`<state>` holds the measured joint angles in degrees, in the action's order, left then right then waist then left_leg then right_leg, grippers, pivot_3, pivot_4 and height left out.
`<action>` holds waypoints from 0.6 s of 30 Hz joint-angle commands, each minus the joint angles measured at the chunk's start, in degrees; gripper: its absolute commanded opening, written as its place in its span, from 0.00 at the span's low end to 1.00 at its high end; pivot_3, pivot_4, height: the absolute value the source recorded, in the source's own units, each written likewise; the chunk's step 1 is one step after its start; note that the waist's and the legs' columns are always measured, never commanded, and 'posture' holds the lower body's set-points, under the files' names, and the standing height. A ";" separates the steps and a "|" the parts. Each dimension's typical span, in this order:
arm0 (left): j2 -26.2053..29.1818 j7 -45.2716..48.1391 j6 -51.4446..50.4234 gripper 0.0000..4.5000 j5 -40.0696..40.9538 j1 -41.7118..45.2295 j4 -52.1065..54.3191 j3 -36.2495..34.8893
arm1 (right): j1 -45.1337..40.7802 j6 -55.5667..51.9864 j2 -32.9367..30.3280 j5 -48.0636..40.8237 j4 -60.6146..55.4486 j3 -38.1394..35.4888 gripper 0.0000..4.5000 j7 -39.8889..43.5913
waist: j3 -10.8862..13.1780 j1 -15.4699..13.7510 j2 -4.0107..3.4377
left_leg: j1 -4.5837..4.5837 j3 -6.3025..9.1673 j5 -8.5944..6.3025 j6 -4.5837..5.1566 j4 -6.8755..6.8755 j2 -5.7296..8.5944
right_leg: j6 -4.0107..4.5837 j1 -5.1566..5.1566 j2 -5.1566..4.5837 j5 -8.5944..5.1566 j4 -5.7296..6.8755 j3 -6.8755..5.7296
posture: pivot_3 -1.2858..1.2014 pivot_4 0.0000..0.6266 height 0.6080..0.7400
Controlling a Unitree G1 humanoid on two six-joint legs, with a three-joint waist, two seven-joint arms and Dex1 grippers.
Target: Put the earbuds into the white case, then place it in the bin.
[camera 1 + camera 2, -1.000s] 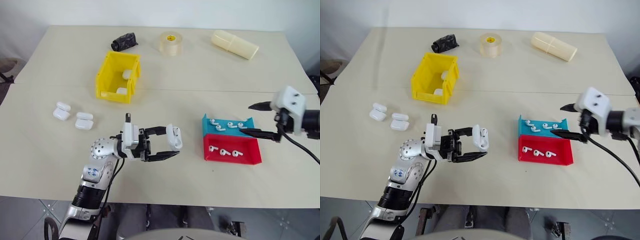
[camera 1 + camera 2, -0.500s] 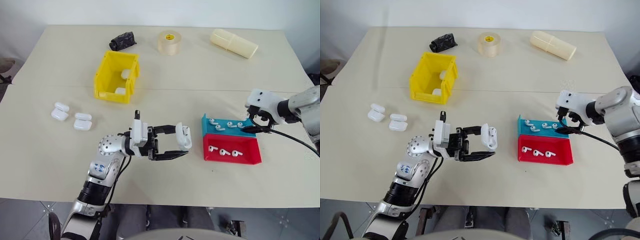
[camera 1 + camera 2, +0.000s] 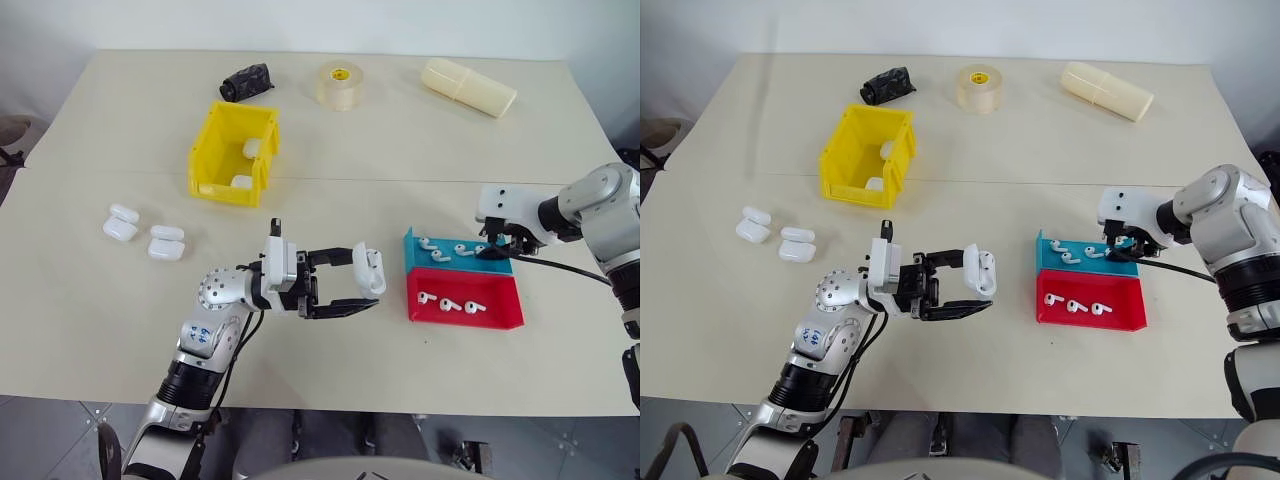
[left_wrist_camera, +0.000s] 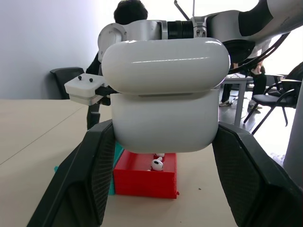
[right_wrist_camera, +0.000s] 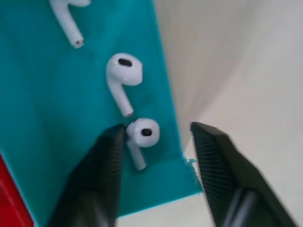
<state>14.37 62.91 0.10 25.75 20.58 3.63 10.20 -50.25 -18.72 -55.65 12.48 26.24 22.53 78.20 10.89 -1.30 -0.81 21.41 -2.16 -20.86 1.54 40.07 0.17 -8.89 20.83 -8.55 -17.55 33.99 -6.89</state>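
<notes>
My left gripper (image 3: 370,286) is shut on a white case (image 3: 368,272), held above the table's middle; in the left wrist view the case (image 4: 163,94) sits between both fingers (image 4: 90,175). My right gripper (image 3: 490,250) points down into the right end of the teal tray (image 3: 455,265). In the right wrist view its fingers stand apart around one earbud (image 5: 141,133), which touches one finger (image 5: 111,156). More earbuds (image 3: 440,254) lie in the teal tray, and others (image 3: 447,303) in the red tray (image 3: 490,318). The yellow bin (image 3: 212,160) stands far left and holds two cases (image 3: 243,182).
Two more white cases (image 3: 122,222) (image 3: 165,242) lie on the table's left. A tape roll (image 3: 340,84), a black bundle (image 3: 247,80) and a cream cylinder (image 3: 468,87) lie along the far edge. A person (image 4: 130,9) and chairs show behind the table.
My right gripper swung left and down into the teal tray, and its fingers narrowed around an earbud. The left gripper moved the case a little to the right.
</notes>
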 commanded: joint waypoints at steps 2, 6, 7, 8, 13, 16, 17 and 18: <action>0.00 -0.01 0.64 0.61 0.54 -0.46 2.01 0.02 | -0.78 1.14 -0.85 1.89 0.68 0.37 0.49 2.71 | 0.00 0.00 0.00 | 0.00 0.00 0.00 0.00 0.00 0.00 | 0.00 0.00 0.00 0.00 0.00 0.00 | 0.52 0.24 1.00; -0.20 0.05 0.84 0.61 0.52 -0.60 1.89 0.18 | -1.32 3.34 -0.98 3.56 1.83 1.00 0.49 4.28 | 0.00 -0.01 0.00 | 0.00 0.00 0.00 0.00 0.00 0.01 | 0.00 0.00 -0.01 0.00 -0.01 0.01 | 0.52 0.24 1.00; -0.25 0.06 0.89 0.61 0.50 -0.63 1.87 0.22 | -1.36 3.77 -0.90 3.83 2.08 1.00 0.49 4.56 | 0.00 0.00 0.00 | 0.00 0.00 0.00 0.00 0.00 0.00 | 0.00 0.00 0.00 0.00 -0.01 0.00 | 0.52 0.24 1.00; -0.26 0.08 0.93 0.61 0.49 -0.67 1.88 0.24 | -1.38 4.01 -0.79 4.03 2.28 0.96 0.49 4.70 | 0.00 0.01 0.00 | 0.00 0.00 0.00 0.00 0.00 0.01 | 0.00 0.00 0.00 0.00 0.00 0.00 | 0.52 0.24 1.00; -0.29 0.02 1.10 0.61 0.47 -0.87 1.96 0.13 | -1.72 5.17 0.10 4.84 3.65 0.99 0.49 4.63 | 0.00 -0.04 0.00 | 0.00 0.01 0.00 0.00 0.01 0.00 | 0.00 -0.03 -0.01 0.00 -0.01 0.00 | 0.52 0.24 1.00; -0.26 -0.08 1.12 0.61 0.46 -1.04 2.07 0.07 | -1.54 5.23 0.68 4.83 3.69 0.90 0.38 4.79 | 0.00 -0.02 0.00 | -0.01 0.02 0.00 0.00 0.02 0.00 | 0.00 -0.05 -0.01 0.00 -0.01 0.00 | 0.52 0.24 1.00; -0.23 -0.07 1.14 0.61 0.44 -1.10 2.07 0.09 | -1.41 5.18 0.95 4.85 3.69 0.79 0.31 4.59 | 0.00 0.00 0.00 | -0.01 0.03 0.00 0.00 0.02 0.00 | 0.00 -0.04 0.00 0.00 0.00 -0.01 | 0.52 0.24 1.00; -0.19 -0.05 1.15 0.61 0.45 -1.17 2.11 0.09 | -1.30 5.12 1.14 4.91 3.64 0.67 0.31 4.48 | 0.00 0.09 0.02 | -0.02 0.03 0.00 0.00 0.01 0.00 | 0.00 -0.05 0.00 0.00 -0.01 -0.02 | 0.52 0.24 1.00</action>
<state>14.39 62.91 0.36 25.75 19.71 3.65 10.19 -51.97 -13.65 -54.89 16.86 29.50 23.29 82.60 10.88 -1.20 -0.80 21.38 -2.14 -20.86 1.54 40.09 0.17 -8.89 20.77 -8.55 -17.55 33.98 -6.91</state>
